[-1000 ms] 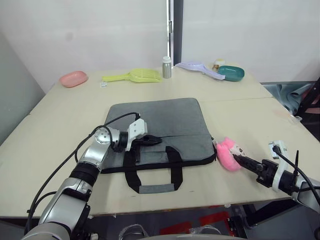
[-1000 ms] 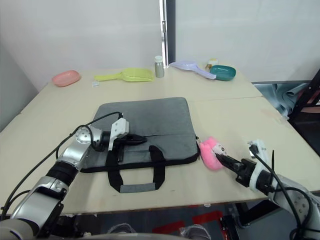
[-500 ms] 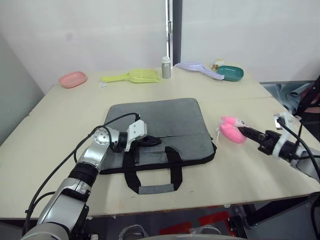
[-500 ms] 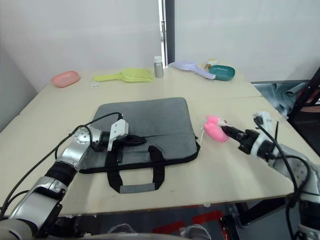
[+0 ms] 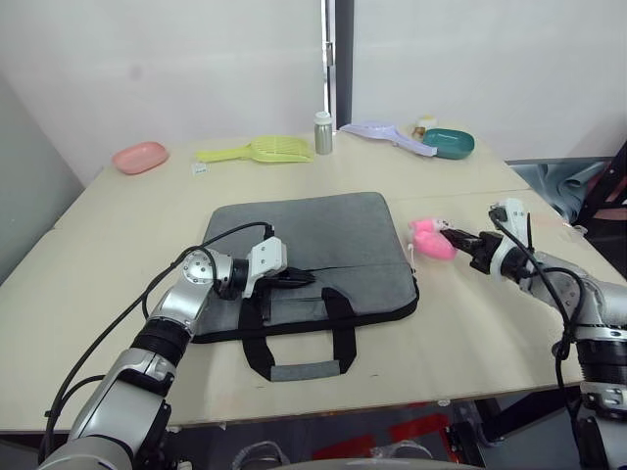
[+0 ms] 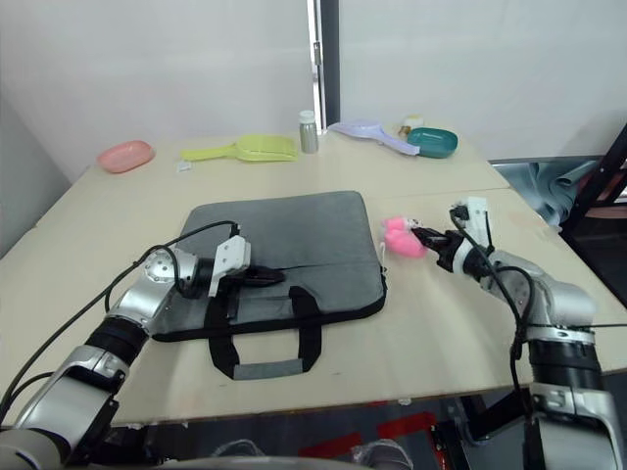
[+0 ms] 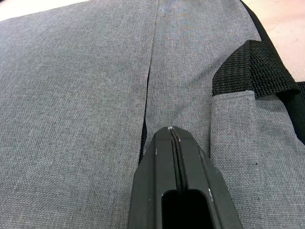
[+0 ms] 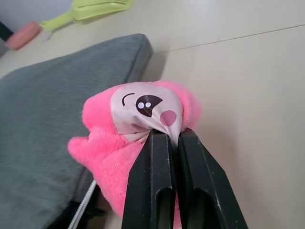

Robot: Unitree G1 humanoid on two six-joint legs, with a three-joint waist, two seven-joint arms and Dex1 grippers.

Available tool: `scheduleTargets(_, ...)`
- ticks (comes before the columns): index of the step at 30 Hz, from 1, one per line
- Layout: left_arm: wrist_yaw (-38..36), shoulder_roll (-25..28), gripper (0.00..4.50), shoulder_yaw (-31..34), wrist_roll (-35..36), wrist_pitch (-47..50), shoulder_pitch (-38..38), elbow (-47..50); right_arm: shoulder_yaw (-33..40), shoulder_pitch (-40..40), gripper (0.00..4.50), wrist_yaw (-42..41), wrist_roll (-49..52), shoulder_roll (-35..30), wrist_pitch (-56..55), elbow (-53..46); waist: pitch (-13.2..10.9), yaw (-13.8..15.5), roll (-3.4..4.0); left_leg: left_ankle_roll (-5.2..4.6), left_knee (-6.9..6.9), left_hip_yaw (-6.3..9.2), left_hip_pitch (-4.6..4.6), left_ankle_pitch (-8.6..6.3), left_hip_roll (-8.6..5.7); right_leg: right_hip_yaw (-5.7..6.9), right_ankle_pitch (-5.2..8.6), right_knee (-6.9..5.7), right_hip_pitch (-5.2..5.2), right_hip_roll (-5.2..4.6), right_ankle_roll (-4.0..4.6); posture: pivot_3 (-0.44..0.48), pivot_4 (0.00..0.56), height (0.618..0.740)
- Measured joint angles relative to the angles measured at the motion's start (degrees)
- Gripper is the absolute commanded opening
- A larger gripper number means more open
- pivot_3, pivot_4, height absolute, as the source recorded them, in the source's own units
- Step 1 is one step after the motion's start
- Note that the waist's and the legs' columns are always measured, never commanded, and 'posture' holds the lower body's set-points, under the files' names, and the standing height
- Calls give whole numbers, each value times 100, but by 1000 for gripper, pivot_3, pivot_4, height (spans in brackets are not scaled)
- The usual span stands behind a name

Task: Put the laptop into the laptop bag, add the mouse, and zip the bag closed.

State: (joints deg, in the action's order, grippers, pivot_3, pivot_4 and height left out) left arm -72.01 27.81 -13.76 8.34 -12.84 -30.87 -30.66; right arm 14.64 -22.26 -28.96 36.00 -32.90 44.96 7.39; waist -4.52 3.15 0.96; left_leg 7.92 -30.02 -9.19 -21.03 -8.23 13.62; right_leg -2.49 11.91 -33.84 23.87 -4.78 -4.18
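The grey laptop bag (image 5: 313,230) lies flat in the middle of the table, its black strap handles (image 5: 304,352) toward the front edge. My left gripper (image 5: 306,278) is shut, its tip resting on the bag's fabric beside a seam (image 7: 147,95) near one handle's end. At the bag's right edge my right gripper (image 5: 453,235) is shut on a pink plush toy (image 5: 428,238), pinching the cloth at its face (image 8: 143,107) and holding it just above the table. The laptop and the mouse are out of view.
Along the table's back edge stand a pink dish (image 5: 142,156), a yellow scoop (image 5: 260,149), a small bottle (image 5: 322,132), a lilac scoop (image 5: 389,134) and a teal bowl (image 5: 450,143). Bare tabletop (image 5: 490,323) lies right of the bag.
My right gripper has lifted the pink plush toy from the front right of the table and carried it back and left to the bag's right edge. The left arm has stayed put.
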Motion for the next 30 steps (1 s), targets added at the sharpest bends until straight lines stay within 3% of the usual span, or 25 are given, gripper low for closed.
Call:
scheduleTargets(13,11,45,0,1,0,0,38,2,99,-372,27,335,-454,488,-743,564,29,-48,8,0,-1,-1,3,0,0,-1,-1,-2,-1,0,1,0,150,740)
scheduleTargets(20,19,38,0,1,0,0,37,0,-13,-291,27,12,-501,417,-725,489,29,-44,8,-1,-1,-1,4,0,0,0,-1,-2,-1,0,2,0,150,740)
scheduleTargets(30,23,30,0,1,4,1,37,3,-122,559,3343,-1051,-541,-411,-865,-192,30,-23,6,-4,0,-2,3,-2,2,0,0,2,-2,1,0,0,150,740)
